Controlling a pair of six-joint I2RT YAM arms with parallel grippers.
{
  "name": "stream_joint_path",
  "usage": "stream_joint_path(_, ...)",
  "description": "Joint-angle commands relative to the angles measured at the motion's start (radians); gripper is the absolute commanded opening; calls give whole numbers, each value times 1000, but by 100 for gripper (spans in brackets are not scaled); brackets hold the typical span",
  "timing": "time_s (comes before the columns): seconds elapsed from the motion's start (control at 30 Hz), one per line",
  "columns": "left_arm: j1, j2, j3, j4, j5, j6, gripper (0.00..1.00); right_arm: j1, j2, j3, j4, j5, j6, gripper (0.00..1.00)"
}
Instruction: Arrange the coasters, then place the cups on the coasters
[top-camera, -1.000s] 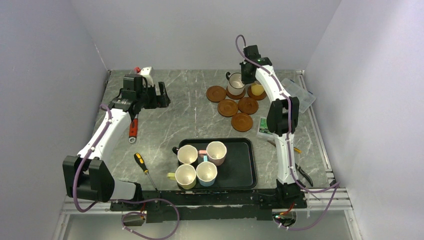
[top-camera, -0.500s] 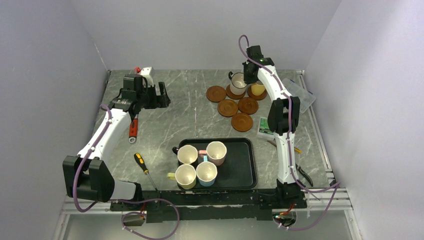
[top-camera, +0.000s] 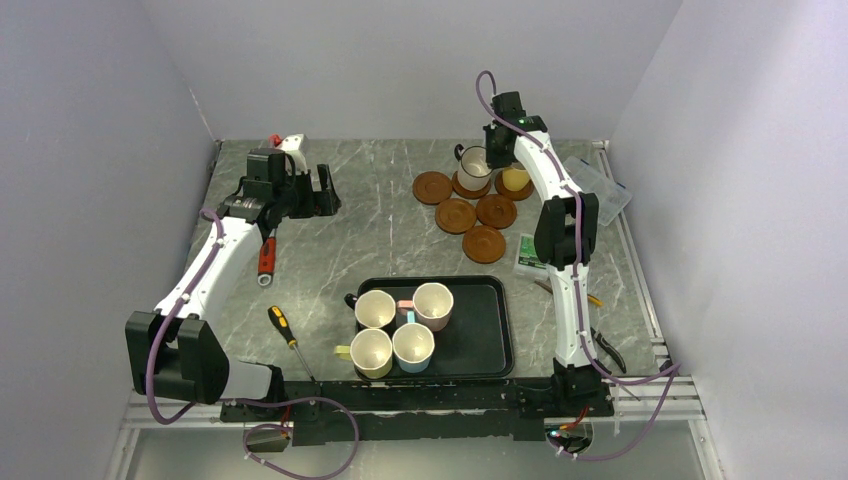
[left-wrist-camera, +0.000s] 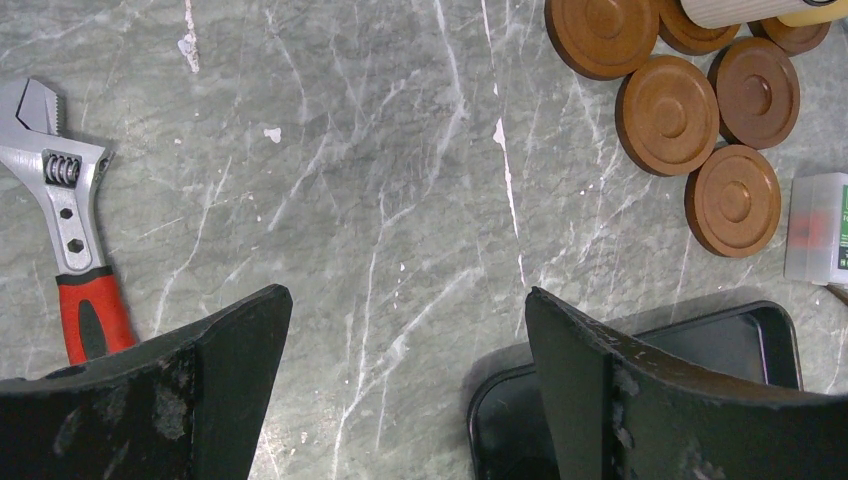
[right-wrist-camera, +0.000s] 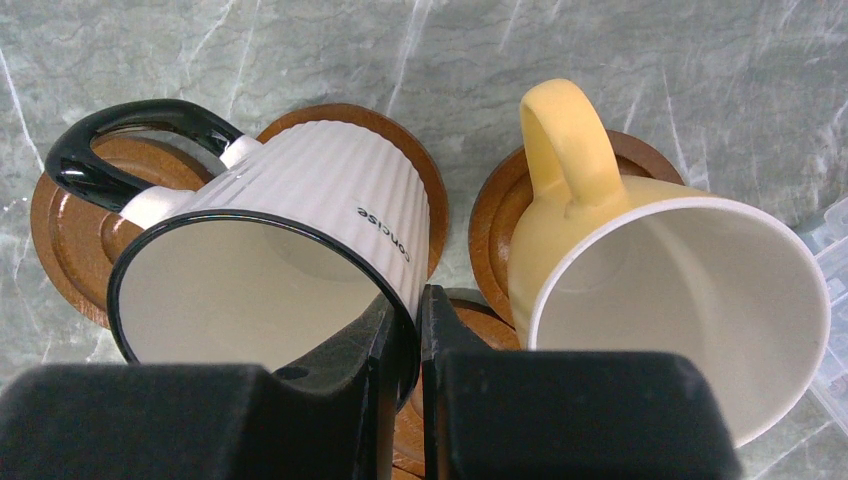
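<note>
My right gripper (right-wrist-camera: 404, 325) is shut on the wall of a white ribbed cup (right-wrist-camera: 330, 195) with a black rim and handle, holding it tilted over a coaster (right-wrist-camera: 405, 150) at the back right. Beside it a yellow cup (right-wrist-camera: 640, 260) stands on another coaster (right-wrist-camera: 493, 215). Several bare reddish-brown coasters (top-camera: 456, 215) lie clustered in front of them. Several more cups (top-camera: 375, 309) stand in the black tray (top-camera: 485, 335) at the front. My left gripper (top-camera: 320, 190) hovers open and empty over the table at the back left, its jaws wide apart (left-wrist-camera: 405, 300).
A red-handled wrench (left-wrist-camera: 70, 230) lies under the left arm. A screwdriver (top-camera: 285, 330) sits left of the tray. Right of the coasters are a clear plastic box (top-camera: 598, 185) and a small pack (top-camera: 527, 255); pliers (top-camera: 605, 350) lie at the front right. Walls enclose three sides.
My right gripper shifted slightly to the right with the white cup, then moved a little back to the left. The left arm has not moved.
</note>
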Motion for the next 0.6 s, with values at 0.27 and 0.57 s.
stream_joint_path(0.27, 1, -4, 39, -4, 16, 8, 93, -5, -24, 71, 70, -13, -7, 24)
stream_joint_path(0.57, 1, 0, 40, -6, 15, 9, 93, -5, -26, 74, 84, -23, -9, 37)
